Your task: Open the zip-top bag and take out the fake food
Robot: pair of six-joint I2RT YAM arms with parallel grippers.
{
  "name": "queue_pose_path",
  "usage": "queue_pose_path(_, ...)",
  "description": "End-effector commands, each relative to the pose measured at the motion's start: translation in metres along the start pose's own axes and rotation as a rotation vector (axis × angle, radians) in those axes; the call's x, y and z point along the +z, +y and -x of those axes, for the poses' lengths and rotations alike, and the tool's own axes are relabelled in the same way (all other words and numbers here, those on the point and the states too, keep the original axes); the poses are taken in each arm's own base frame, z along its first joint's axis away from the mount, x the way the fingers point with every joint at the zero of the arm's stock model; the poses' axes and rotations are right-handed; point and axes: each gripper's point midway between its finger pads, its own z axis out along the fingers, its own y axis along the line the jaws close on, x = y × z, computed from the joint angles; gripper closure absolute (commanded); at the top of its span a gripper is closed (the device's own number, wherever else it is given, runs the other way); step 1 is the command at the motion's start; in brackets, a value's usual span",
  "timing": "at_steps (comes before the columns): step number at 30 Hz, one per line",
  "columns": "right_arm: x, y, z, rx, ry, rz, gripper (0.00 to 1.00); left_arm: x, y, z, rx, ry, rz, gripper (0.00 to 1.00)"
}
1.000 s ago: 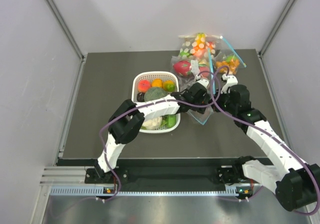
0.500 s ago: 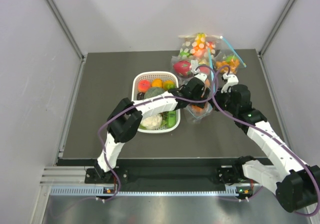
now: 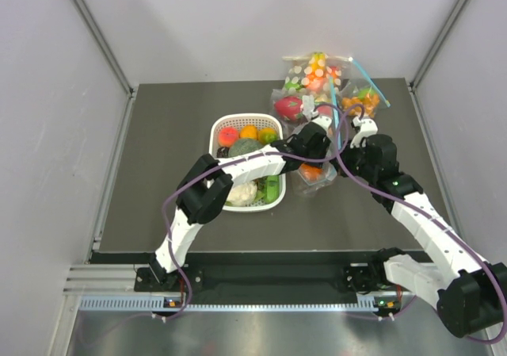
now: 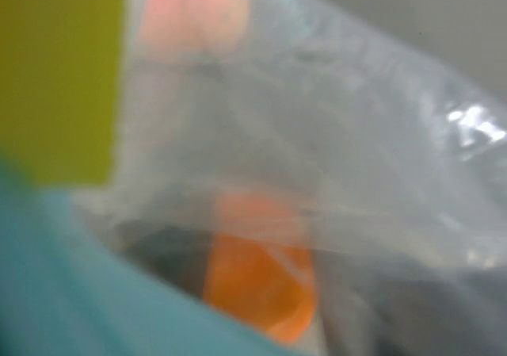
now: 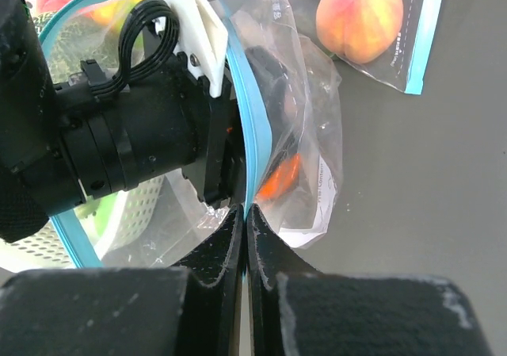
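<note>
Both arms converge ahead, right claw (image 5: 244, 212) pinching the zip-top bag (image 5: 317, 138), left claw (image 3: 315, 143) state unclear.

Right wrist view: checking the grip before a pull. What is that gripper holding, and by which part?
The right gripper pinches the zip-top bag by its light-blue zip strip.

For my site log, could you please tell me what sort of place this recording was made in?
Probably a robot test booth, not a kitchen: plain white panels wall in a dark table, and the white basket holds toy food.
</note>
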Motion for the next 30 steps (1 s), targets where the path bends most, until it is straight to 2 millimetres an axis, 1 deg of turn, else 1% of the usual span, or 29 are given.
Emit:
queue_pose_path(1,-0.002,0.008,0.008,-0.013,-0.032,0.032,1.00,0.004,-0.005,0.009,-0.004,-0.023,-0.030,0.55)
queue_pose_path(3,-0.001,0.009,0.007,-0.014,-0.025,0.035,1.00,0.006,-0.004,0.003,0.005,-0.006,-0.027,0.64)
queue_pose_path(5,-0.001,0.008,0.007,-0.013,-0.028,0.031,1.00,0.004,-0.003,0.002,0.009,0.000,-0.027,0.73)
queue_pose_path(6,-0.002,0.008,0.007,-0.014,-0.028,0.031,1.00,0.004,-0.003,-0.001,0.014,0.007,-0.028,0.76)
queue_pose_path(7,-0.002,0.008,0.007,-0.015,-0.027,0.029,1.00,0.001,-0.002,0.000,0.014,0.003,-0.026,0.78)
queue_pose_path(8,-0.002,0.007,0.007,-0.016,-0.027,0.027,1.00,0.001,-0.001,-0.002,0.020,0.007,-0.024,0.79)
queue_pose_path(10,-0.001,0.007,0.006,-0.016,-0.024,0.028,1.00,-0.005,-0.002,-0.001,0.025,0.010,-0.033,0.75)
queue_pose_path(11,0.000,0.007,0.006,-0.014,-0.024,0.028,1.00,-0.011,-0.002,0.002,0.030,0.003,-0.033,0.58)
queue_pose_path(12,0.000,0.007,0.006,-0.014,-0.024,0.028,1.00,-0.015,-0.003,0.004,0.035,-0.002,-0.031,0.49)
queue_pose_path(13,0.000,0.007,0.005,-0.013,-0.021,0.027,1.00,-0.019,-0.001,0.007,0.044,-0.014,-0.015,0.43)
queue_pose_path(14,0.000,0.007,0.006,-0.010,-0.022,0.029,1.00,-0.023,-0.001,0.005,0.065,-0.014,-0.005,0.38)
queue_pose_path(15,0.001,0.008,0.005,-0.013,-0.021,0.032,1.00,-0.030,-0.001,0.011,0.071,-0.030,0.004,0.31)
queue_pose_path(18,0.001,0.007,0.005,-0.010,-0.021,0.031,1.00,-0.038,0.006,0.007,0.092,-0.004,0.039,0.27)
queue_pose_path(19,0.001,0.007,0.005,-0.011,-0.020,0.030,1.00,-0.039,0.009,0.004,0.098,0.007,0.049,0.27)
queue_pose_path(20,0.001,0.007,0.005,-0.010,-0.020,0.030,1.00,-0.040,0.013,-0.003,0.106,0.031,0.070,0.26)
queue_pose_path(21,0.002,0.007,0.005,-0.010,-0.019,0.030,1.00,-0.042,0.013,-0.004,0.111,0.035,0.073,0.26)
queue_pose_path(25,0.003,0.008,0.003,-0.009,-0.013,0.035,1.00,-0.042,0.008,-0.022,0.108,0.085,0.036,0.25)
queue_pose_path(27,0.002,0.007,0.004,-0.007,-0.015,0.032,1.00,-0.040,0.005,-0.036,0.097,0.135,0.014,0.25)
queue_pose_path(30,0.001,0.008,0.006,-0.007,-0.020,0.032,1.00,-0.039,0.005,-0.050,0.098,0.184,0.012,0.24)
